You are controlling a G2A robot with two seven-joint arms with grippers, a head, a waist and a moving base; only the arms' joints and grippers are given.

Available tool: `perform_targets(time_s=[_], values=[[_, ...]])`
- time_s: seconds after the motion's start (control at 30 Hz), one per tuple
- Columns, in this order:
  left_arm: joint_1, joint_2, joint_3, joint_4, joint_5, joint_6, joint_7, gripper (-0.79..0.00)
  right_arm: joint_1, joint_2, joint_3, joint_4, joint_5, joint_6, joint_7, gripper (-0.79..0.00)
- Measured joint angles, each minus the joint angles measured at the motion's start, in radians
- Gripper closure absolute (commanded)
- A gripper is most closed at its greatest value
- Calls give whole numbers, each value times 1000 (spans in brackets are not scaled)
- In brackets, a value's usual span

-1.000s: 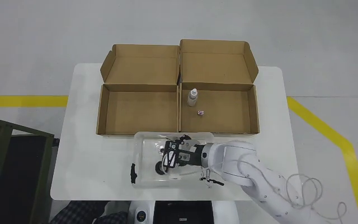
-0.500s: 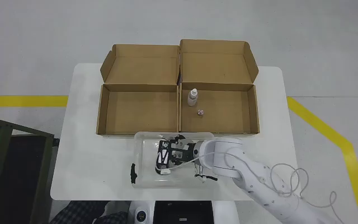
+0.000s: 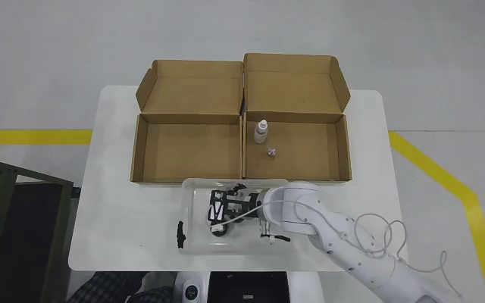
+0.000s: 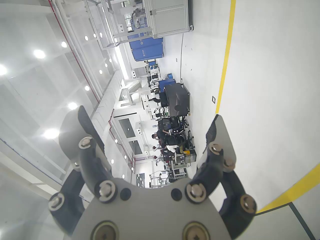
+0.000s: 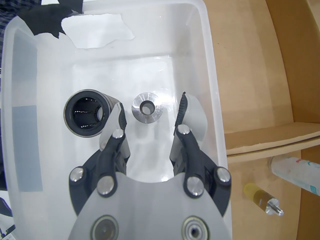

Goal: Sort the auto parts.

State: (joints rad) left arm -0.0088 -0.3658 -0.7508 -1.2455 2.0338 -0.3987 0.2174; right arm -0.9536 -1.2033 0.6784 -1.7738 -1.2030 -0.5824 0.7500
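A clear plastic tub (image 3: 189,203) is seen at the near edge of the white table (image 3: 121,227), with 2 open cardboard boxes side by side behind it. The left box (image 3: 189,148) is bare inside. A white bottle (image 3: 261,130) and a small part (image 3: 271,152) are held in the right box (image 3: 311,151).

The right gripper (image 3: 221,212) is held above the tub. In its wrist view the right gripper (image 5: 152,103) is shown with its jaws about half open and nothing gripped. A silver metal ring (image 5: 147,107) lies on the tub floor between the 2 fingertips, apart from both. A black cylinder (image 5: 86,112) with a hollow bore stands upright just beside 1 finger; whether they touch cannot be told. A torn strip of black tape (image 5: 47,17) is stuck over the left rim of the tub (image 5: 210,76). Past the tub wall, the white bottle (image 5: 295,169) and a small amber part with a metal tip (image 5: 262,198) are seen on the cardboard.

The left gripper (image 4: 150,113) is pointed out at the workshop, its jaws wide apart with nothing between them.
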Motion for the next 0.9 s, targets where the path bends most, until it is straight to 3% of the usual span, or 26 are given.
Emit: perform_targets(time_s=[0.63,0.77,0.9], values=[[0,0,0,0,0,0,0,-785,61,-39,-60,108,35,-16,24,-376],[0,0,0,0,0,0,0,-785,73,-49,-72,134,42,-15,24,-360],[0,0,0,0,0,0,0,-785,83,-58,-85,158,46,-18,28,-289]])
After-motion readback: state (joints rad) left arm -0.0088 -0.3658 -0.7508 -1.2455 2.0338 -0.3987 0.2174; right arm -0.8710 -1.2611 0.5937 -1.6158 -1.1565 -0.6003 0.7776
